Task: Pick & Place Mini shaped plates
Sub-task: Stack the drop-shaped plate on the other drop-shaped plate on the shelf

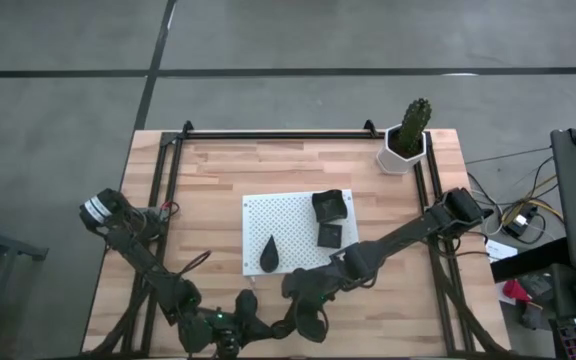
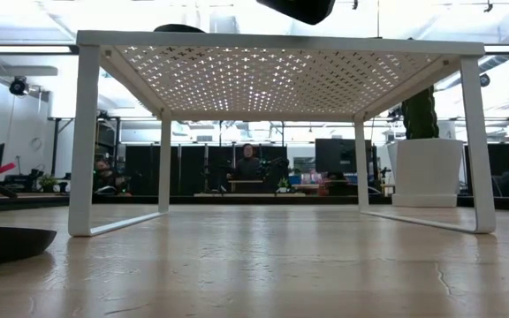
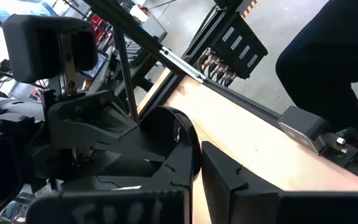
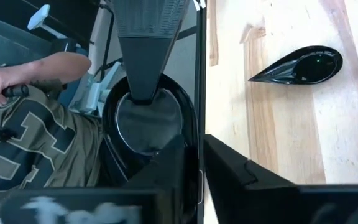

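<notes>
Jaws on the right gripper (image 1: pixel 306 318) look nearly together and, as far as I can judge, clamped on the rim of a glossy black plate (image 4: pixel 146 121), held on edge at the front edge of the tabletop (image 1: pixel 208 170). Left gripper (image 1: pixel 230 330) sits just beside it at the same edge. It's closed. Its wrist view shows a round black shape at its tip, maybe the same plate.

Where the other plates are:
- two square plates (image 1: pixel 328 204) on the white board (image 1: pixel 268 215), toward its right side
- one teardrop plate (image 1: pixel 269 253) on the board, near its front-left corner
- a second teardrop (image 4: pixel 300 67) lying flat on bare wood, near the right gripper, seen in the right wrist view
- low view shows a dark plate on the tabletop in front of the board. Can't say if it's that same teardrop.

Step in hand, my read: handing the gripped plate from the right gripper to the left, then on to the board.

How to do it well:
- the grip is on a thin glossy rim, so move slowly with no wrist snaps or it will slip
- lift clear before travelling. The board is raised on legs, so the plate has to come in over its top.
- once the left gripper has the plate, only that one should hold during the move
- aim for the bare patch of board, apart from the three plates already there
- level the plate before letting go and release low

A person (image 4: pixel 36 143) is close beyond the front edge, so keep the swing inboard.
</notes>
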Controlling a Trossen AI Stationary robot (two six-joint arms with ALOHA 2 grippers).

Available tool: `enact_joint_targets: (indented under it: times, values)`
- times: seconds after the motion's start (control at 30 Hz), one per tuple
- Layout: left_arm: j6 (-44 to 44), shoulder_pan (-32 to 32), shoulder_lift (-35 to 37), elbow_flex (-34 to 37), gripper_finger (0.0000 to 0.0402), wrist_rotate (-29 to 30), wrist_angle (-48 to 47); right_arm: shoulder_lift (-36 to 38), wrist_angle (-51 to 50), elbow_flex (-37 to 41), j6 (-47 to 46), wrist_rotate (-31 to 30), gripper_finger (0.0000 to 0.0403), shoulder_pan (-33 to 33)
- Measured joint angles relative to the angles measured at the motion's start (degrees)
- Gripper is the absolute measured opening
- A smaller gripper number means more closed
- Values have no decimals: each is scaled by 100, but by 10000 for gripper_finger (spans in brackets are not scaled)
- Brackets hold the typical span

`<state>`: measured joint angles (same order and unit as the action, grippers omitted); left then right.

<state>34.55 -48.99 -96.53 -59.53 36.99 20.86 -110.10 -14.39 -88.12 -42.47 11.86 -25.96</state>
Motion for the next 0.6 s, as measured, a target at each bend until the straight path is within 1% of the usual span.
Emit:
enact_joint_targets:
  times: [0.1, 0.23, 0.33, 0.43, 0.53, 0.6]
  values:
    - [0, -8, 0, 0, 21, 2, 2, 3, -4, 0, 11, 2, 99, 2]
    - [-13, -32, 2, 0, 20, 12, -63, 158, -23, 4, 199, 12, 129, 33]
    - [-133, -75, 2, -2, 18, 21, -215, 303, -20, -66, 311, 17, 141, 66]
    - [-247, -151, 13, -2, 19, 155, -414, 434, -37, -115, 442, 1, 143, 76]
    - [-316, -279, 25, -2, 19, 617, -493, 600, -85, -123, 688, -134, 141, 73]
    - [-297, -381, 33, -2, 18, 1173, -566, 738, -135, -120, 917, -306, 139, 43]
